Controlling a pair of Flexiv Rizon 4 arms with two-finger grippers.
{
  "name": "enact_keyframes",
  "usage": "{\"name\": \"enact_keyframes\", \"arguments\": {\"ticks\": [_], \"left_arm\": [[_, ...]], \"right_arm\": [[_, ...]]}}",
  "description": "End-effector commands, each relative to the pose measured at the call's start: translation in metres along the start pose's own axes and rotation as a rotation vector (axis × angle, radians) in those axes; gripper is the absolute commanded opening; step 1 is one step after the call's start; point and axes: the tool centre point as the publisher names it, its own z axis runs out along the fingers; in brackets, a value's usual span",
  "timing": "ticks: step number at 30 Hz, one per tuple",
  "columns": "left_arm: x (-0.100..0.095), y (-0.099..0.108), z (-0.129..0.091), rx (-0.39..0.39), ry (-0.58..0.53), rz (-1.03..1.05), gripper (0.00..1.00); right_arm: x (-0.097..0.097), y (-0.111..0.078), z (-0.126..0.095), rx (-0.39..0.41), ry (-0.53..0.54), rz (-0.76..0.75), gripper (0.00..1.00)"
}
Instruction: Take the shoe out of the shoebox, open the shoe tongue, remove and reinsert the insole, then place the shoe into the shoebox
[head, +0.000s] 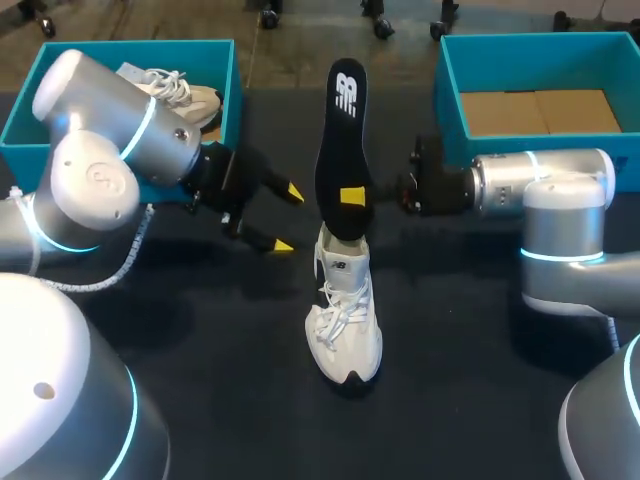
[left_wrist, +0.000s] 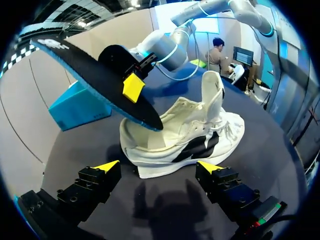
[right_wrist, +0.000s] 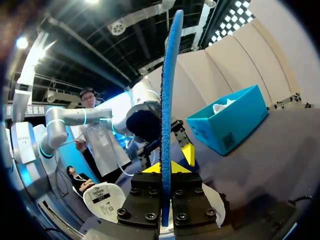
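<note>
Overhead, right fingers (head: 352, 196) gripping insole (head: 343, 130) over shoe (head: 345, 320), left fingers (head: 291, 192) spread, left wrist best showing shoe's lining.

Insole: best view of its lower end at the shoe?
Left wrist view: insole end sits over the open shoe. Head view also shows that junction; right wrist view shows only its blue edge in the right gripper.

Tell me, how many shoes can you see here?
2. One shoe stands mid-table, with the insole held over it; the second shoe lies in the left teal box, partly hidden by the left arm. More could be hidden there.
</note>
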Motion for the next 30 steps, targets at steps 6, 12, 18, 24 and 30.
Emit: {"name": "enact_keyframes", "arguments": {"ticks": [6,12,18,24,30], "left_arm": [[0.005,0.003,0.012,0.015,0.01,-0.061,1.0],[0.011,0.002,0.016,0.027,0.022,-0.073,1.0],[0.015,0.004,0.02,0.045,0.038,-0.082,1.0],[0.018,0.005,0.024,0.049,0.048,-0.092,1.0],[0.022,0.008,0.027,0.047,0.058,-0.101,1.0]], "right_arm": [[-0.004,0.002,0.009,0.022,0.009,-0.004,0.0],[-0.005,-0.003,0.015,0.035,0.009,0.005,0.0],[-0.005,-0.013,0.017,0.026,0.006,0.013,0.0],[-0.004,-0.019,0.02,0.035,0.005,0.024,0.0],[-0.001,-0.028,0.02,0.044,-0.004,0.042,0.0]]}}
